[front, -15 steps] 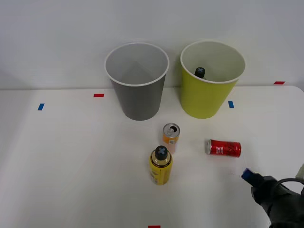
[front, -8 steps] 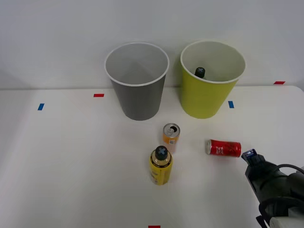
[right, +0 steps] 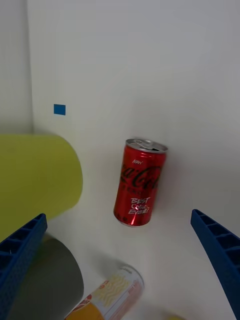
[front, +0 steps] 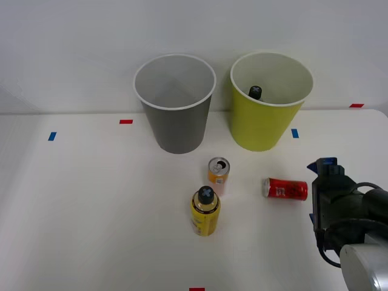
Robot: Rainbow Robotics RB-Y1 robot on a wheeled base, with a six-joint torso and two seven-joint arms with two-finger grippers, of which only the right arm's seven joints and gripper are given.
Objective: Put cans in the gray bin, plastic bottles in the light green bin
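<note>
Hand [front: 322, 176] now nearer red can [front: 285, 189]

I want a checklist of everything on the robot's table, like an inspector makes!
Surface: white table with red and blue tape marks.
Job's things: red can lying on its side; orange can upright; yellow bottle upright; gray bin holds nothing seen; light green bin holds a black-capped bottle.
Clutter: nothing seen.
Grippers: right end effector open, blue fingers spread, facing the red can, not touching it.
Cables: black cable on the right arm.
Surroundings: plain white wall.
</note>
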